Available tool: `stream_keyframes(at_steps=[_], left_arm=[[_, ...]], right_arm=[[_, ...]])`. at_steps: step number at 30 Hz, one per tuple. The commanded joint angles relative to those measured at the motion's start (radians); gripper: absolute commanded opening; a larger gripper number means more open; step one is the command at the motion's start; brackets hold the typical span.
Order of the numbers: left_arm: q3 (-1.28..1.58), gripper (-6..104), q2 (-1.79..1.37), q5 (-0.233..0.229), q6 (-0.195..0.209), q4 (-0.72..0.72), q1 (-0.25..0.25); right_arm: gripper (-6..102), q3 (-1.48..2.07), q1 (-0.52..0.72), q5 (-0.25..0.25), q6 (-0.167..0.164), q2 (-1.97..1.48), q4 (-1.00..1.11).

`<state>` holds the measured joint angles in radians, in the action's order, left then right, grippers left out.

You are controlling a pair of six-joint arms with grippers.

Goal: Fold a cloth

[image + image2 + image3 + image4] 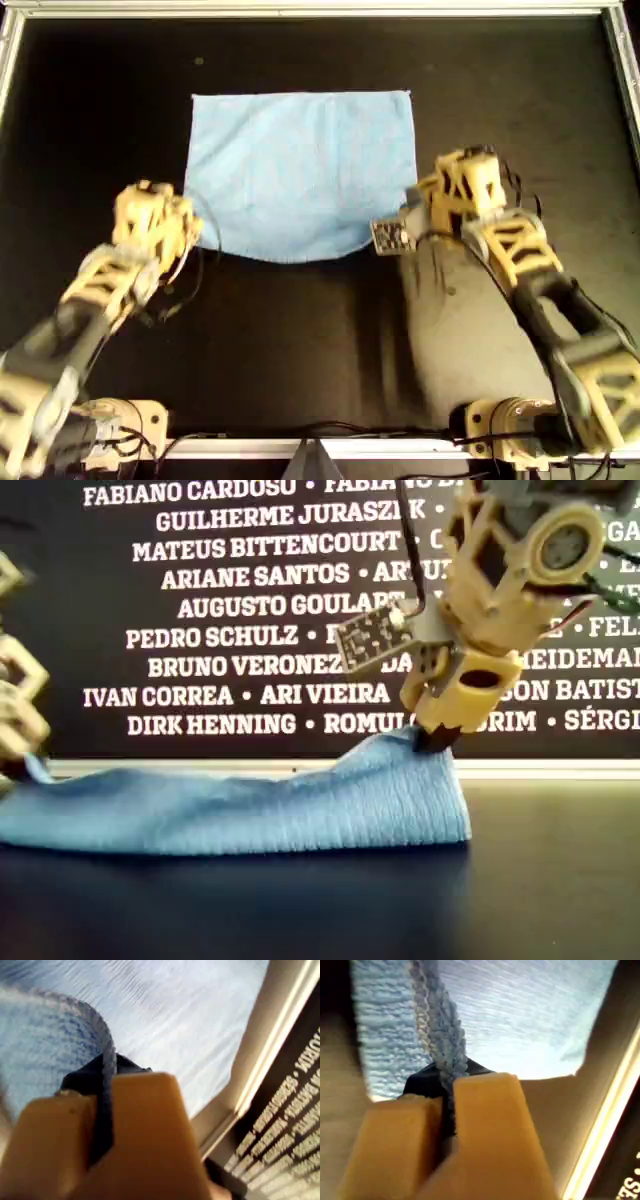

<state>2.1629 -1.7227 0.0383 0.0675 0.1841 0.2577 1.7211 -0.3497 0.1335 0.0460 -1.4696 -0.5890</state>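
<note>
The light blue cloth (300, 175) lies spread on the black table in the middle of the overhead view, and its near edge curves up at both corners. My left gripper (188, 232) is at the near corner on the overhead view's left. In the left wrist view it (107, 1105) is shut on the cloth's hem (105, 1055). My right gripper (408, 215) holds the near corner on the overhead view's right, shut on the hem (440, 1035). In the exterior view that corner is raised off the table under the right gripper (435, 742), and the cloth (250, 805) slopes down from it.
A metal frame (300, 8) borders the black table (300, 340) at the far side and at both sides of the overhead view. A dark banner with white names (230, 610) stands behind the table in the exterior view. A small circuit board (388, 237) sticks out beside the right gripper.
</note>
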Motion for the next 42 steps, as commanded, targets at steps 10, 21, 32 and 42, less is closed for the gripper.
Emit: stream_keyframes(at_steps=[10,21,32,42], left_arm=[[-0.626,1,0.416,-0.018,-0.081,-0.028,-0.120],[-1.015,1,0.713,-0.002,-0.195,-0.026,-0.106],[-1.227,1,0.839,-0.002,-0.183,-0.028,-0.110],[-1.338,2,0.945,0.000,-0.181,-0.028,-0.109]], right_arm=[[-1,-0.641,0.029,0.012,-0.008,0.373,0.035],[-1,-1.085,0.054,-0.003,-0.008,0.693,0.035],[-1,-1.338,0.109,-0.003,-0.009,0.862,0.035],[0,-1.522,0.112,-0.003,-0.009,0.997,0.035]])
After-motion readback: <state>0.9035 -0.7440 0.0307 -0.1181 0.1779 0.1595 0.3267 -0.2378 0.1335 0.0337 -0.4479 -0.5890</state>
